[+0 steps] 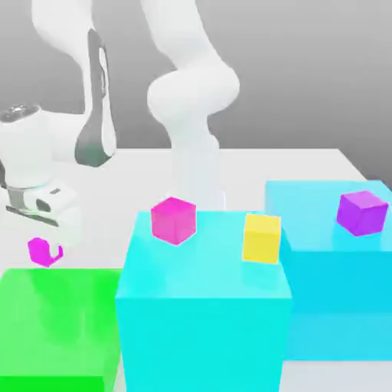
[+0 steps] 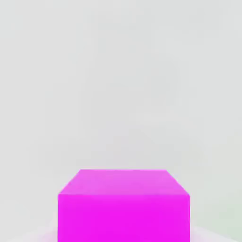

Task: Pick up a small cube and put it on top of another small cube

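Pinched on the small cube [image 1: 38,250], the fingers of my gripper [image 1: 42,246] hold it at the exterior view's left, just above the far edge of the green block [image 1: 57,329]. From the hand view I see the small cube [image 2: 124,208] up close. A rose-pink cube [image 1: 174,220] and a yellow cube [image 1: 261,238] sit on the near cyan block [image 1: 203,314]; a purple cube [image 1: 362,212] sits on the far cyan block [image 1: 337,253].

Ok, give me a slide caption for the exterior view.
Panda arm's tool shut on a small magenta cube above the green block, beside two cyan blocks carrying pink, yellow and purple cubes.
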